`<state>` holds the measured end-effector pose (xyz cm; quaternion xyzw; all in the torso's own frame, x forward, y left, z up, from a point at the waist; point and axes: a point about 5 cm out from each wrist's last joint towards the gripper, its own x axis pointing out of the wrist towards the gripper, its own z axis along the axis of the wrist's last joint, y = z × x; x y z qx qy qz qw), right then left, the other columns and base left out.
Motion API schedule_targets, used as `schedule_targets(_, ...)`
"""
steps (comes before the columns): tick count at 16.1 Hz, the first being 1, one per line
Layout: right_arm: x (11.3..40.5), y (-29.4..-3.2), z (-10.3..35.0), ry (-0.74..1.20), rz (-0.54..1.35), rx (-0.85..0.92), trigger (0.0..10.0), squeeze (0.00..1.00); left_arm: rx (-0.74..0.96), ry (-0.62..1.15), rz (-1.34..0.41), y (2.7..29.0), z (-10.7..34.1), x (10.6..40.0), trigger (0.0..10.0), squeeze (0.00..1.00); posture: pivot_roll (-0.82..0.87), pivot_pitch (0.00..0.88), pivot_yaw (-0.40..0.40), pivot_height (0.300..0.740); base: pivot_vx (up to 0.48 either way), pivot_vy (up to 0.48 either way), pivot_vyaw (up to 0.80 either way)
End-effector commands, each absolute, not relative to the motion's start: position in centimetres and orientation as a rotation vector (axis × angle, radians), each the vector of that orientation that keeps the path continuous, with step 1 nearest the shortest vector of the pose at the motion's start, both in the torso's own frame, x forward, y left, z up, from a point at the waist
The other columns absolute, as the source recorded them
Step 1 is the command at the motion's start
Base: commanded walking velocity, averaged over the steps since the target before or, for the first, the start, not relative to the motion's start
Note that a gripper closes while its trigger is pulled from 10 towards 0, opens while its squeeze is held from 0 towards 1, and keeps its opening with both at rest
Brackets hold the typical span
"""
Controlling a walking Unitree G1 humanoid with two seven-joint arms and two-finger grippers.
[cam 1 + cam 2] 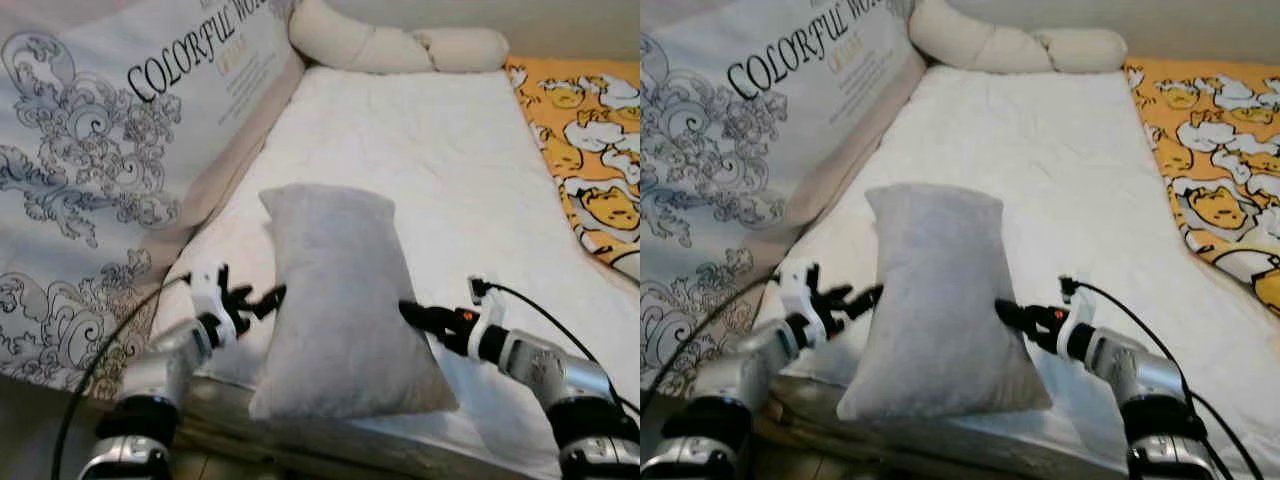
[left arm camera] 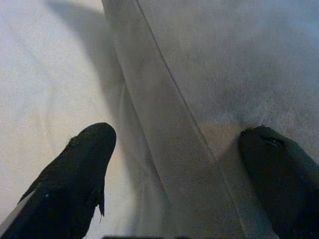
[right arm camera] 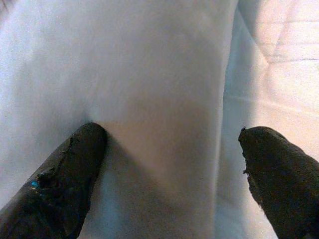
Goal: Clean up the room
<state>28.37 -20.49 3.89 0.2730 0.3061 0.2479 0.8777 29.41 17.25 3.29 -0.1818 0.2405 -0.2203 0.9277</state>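
The grey pillow (image 1: 340,300) lies on the white bed (image 1: 420,140), close to the near edge, right in front of me. Its long way runs from me toward the far end of the bed, and it leans a little to my left at the top. It sits right between my two hands. My left gripper (image 1: 262,300) is at the pillow's left side and my right gripper (image 1: 412,315) is at its right side, about halfway along. Both are just as near, so this looks like a job for two hands at once. In my left wrist view, my fingers (image 2: 79,169) are spread apart, with the pillow's edge running between them; one finger presses on the grey cloth and the other is over the sheet. In my right wrist view it is the same: my fingers (image 3: 70,169) are spread wide, one denting the pillow and one out over the sheet. So I am touching the pillow on both sides but not pinching it yet. I think the next thing is to squeeze each side and lift. The long bolster (image 1: 400,45) lies at the far end, the big printed cushion (image 1: 120,130) leans on my left, and a yellow blanket (image 1: 590,150) is on my right.
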Motion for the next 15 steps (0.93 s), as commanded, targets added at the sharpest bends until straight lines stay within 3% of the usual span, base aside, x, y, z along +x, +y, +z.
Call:
schedule_targets(1,28.8,-19.9,4.2,0.615,0.539,0.681,10.0,0.0,-0.361,0.52,-0.482,16.4,2.9,29.6,10.0,0.0,0.03,0.0,0.069,0.74,0.0,0.0,0.0)
schedule_targets(3,28.7,-19.0,3.7,0.656,0.576,0.715,10.0,0.0,-0.369,0.516,-0.514,15.4,2.6,29.7,10.0,0.0,0.03,0.0,0.066,0.74,0.0,0.0,0.0)
schedule_targets(6,28.0,-16.8,2.1,0.78,0.625,0.626,10.0,0.0,-0.52,0.447,-0.528,14.2,3.4,30.4,10.0,0.0,0.03,0.0,0.063,0.74,0.0,0.0,0.0)
schedule_targets(7,28.0,-16.5,2.1,0.781,0.635,0.627,9.3,0.0,-0.567,0.425,-0.523,14.3,3.7,30.5,10.0,0.0,0.03,0.0,0.063,0.74,0.0,0.0,0.0)
schedule_targets(8,28.1,-16.3,2.0,0.783,0.64,0.631,5.9,0.0,-0.619,0.41,-0.528,14.4,3.8,30.5,10.0,0.0,0.03,0.0,0.064,0.74,0.0,0.0,0.0)
schedule_targets(10,28.2,-16.1,2.1,0.774,0.652,0.634,3.6,0.0,-0.634,0.399,-0.573,14.2,3.7,30.1,10.0,0.0,0.03,0.0,0.064,0.74,0.0,0.0,0.0)
schedule_targets(11,28.4,-16.0,2.3,0.762,0.657,0.634,1.1,0.0,-0.648,0.391,-0.612,13.7,3.8,29.8,10.0,0.0,0.02,0.0,0.065,0.74,0.0,0.0,0.0)
schedule_targets(12,28.6,-16.0,2.6,0.743,0.66,0.635,0.0,0.0,-0.702,0.388,-0.64,13.3,4.0,29.7,10.0,0.0,0.02,0.0,0.066,0.74,0.0,0.0,0.0)
schedule_targets(15,28.9,-15.9,2.9,0.729,0.667,0.633,0.0,0.0,-0.732,0.374,-0.668,12.9,4.2,29.8,10.0,0.0,0.02,0.0,0.064,0.74,0.0,0.0,0.0)
